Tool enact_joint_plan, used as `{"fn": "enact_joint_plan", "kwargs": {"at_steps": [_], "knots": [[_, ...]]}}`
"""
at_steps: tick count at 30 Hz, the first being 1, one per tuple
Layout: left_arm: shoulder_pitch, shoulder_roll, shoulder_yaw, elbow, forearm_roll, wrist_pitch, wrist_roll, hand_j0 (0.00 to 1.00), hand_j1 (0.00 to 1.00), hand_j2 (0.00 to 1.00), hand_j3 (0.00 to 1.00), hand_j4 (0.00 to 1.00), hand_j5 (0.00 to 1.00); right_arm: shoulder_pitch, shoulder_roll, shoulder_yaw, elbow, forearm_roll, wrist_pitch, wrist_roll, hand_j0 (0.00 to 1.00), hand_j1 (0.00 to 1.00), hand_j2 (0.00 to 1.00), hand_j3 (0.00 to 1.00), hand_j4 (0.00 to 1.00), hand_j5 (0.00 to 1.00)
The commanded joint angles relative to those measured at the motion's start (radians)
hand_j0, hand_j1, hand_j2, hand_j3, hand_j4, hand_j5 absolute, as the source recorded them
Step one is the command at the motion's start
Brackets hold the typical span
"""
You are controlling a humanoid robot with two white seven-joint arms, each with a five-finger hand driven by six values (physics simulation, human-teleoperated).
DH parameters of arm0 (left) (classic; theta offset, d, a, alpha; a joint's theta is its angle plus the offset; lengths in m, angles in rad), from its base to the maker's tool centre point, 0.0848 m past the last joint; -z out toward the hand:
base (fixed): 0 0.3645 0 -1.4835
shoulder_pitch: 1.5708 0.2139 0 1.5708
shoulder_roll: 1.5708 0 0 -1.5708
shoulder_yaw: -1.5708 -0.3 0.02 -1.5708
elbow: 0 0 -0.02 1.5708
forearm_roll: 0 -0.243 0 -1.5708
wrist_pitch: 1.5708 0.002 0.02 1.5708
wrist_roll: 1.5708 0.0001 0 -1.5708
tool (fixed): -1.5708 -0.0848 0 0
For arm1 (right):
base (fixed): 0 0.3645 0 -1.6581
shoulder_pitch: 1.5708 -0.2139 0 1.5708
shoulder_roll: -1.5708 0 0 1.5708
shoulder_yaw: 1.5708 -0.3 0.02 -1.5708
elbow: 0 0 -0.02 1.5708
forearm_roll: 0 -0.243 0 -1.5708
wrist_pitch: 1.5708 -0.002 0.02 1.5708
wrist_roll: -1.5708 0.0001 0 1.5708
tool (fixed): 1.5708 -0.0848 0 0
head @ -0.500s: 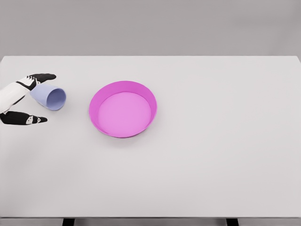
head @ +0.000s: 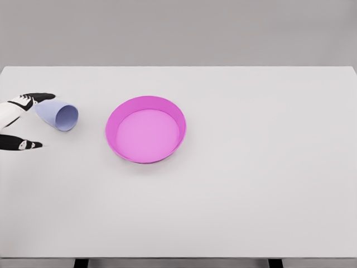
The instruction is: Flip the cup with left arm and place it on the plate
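Head view: cup (head: 57, 115) on its side left of empty plate (head: 146, 137), left hand (head: 17, 120) spread around its base, ungripped — flip and placement both pending.

I see the table (head: 251, 195) filling most of the frame, from the left edge to the right edge. The plate (head: 146, 129) sits on it, a little left of the middle and a bit above the middle. The cup (head: 58, 114) lies on its side on the table, to the left of the plate and apart from it. Its open end points to the right and a little down, toward the plate. My left hand (head: 19, 120) is at the far left edge of the frame, just beside the cup. One finger is above the cup's closed end, and one finger is lower down, below the cup.
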State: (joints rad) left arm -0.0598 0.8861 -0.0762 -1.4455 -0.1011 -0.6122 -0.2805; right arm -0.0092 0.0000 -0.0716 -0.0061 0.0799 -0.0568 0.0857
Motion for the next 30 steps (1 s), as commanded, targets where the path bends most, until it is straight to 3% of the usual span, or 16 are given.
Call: {"fn": "enact_joint_plan", "kwargs": {"at_steps": [1,10,12,14,16,17,21,23,24,26,30], "knots": [[0.000,0.002,0.029,0.062,0.000,0.001,-0.005,1.00,1.00,1.00,1.00,1.00,1.00,0.000,0.000,-0.001,0.000,0.000,0.000,0.000,1.00,1.00,1.00,1.00,1.00,1.00],[0.006,-0.012,0.058,0.234,0.029,0.001,-0.006,1.00,1.00,1.00,1.00,1.00,1.00,-0.002,0.000,-0.001,0.000,0.000,-0.001,0.000,1.00,1.00,1.00,1.00,1.00,1.00],[0.031,-0.009,0.061,0.275,0.029,0.001,-0.028,1.00,1.00,1.00,1.00,1.00,1.00,0.000,0.000,-0.001,0.000,0.000,0.000,0.000,1.00,1.00,1.00,1.00,1.00,1.00],[0.009,-0.002,0.047,0.370,0.023,0.001,-0.060,1.00,1.00,1.00,1.00,1.00,1.00,0.000,0.000,0.001,0.000,0.000,-0.001,0.000,1.00,1.00,1.00,1.00,1.00,1.00],[-0.051,-0.013,0.039,0.425,0.014,0.001,-0.063,1.00,1.00,1.00,1.00,1.00,1.00,-0.002,0.000,-0.001,0.000,0.000,0.000,0.000,1.00,1.00,1.00,1.00,1.00,1.00],[-0.098,-0.024,0.021,0.433,-0.029,0.001,-0.063,1.00,1.00,1.00,1.00,1.00,1.00,-0.002,0.000,0.001,0.000,0.000,0.000,0.000,1.00,1.00,1.00,1.00,1.00,1.00],[-0.258,-0.090,-0.096,0.522,-0.068,0.001,-0.063,1.00,1.00,1.00,1.00,1.00,1.00,0.000,0.000,-0.001,0.000,0.000,0.000,0.000,1.00,1.00,1.00,1.00,1.00,1.00],[-0.310,-0.107,-0.131,0.562,-0.078,0.001,-0.068,1.00,1.00,1.00,1.00,1.00,1.00,-0.002,0.000,0.001,0.000,0.000,0.000,0.000,1.00,1.00,1.00,1.00,1.00,1.00],[-0.354,-0.108,-0.146,0.567,-0.126,0.001,-0.068,1.00,1.00,1.00,1.00,1.00,1.00,-0.002,0.000,-0.001,0.000,0.000,0.000,0.000,1.00,1.00,1.00,1.00,1.00,1.00],[-0.382,-0.116,-0.146,0.577,-0.199,0.001,-0.069,1.00,1.00,1.00,1.00,1.00,1.00,0.000,0.000,0.001,0.000,0.000,0.000,0.000,1.00,1.00,1.00,1.00,1.00,1.00],[-0.414,-0.127,-0.146,0.577,-0.261,0.001,-0.071,1.00,1.00,1.00,1.00,1.00,1.00,-0.002,0.000,-0.001,0.000,0.000,0.000,0.000,1.00,1.00,1.00,1.00,1.00,1.00]]}}
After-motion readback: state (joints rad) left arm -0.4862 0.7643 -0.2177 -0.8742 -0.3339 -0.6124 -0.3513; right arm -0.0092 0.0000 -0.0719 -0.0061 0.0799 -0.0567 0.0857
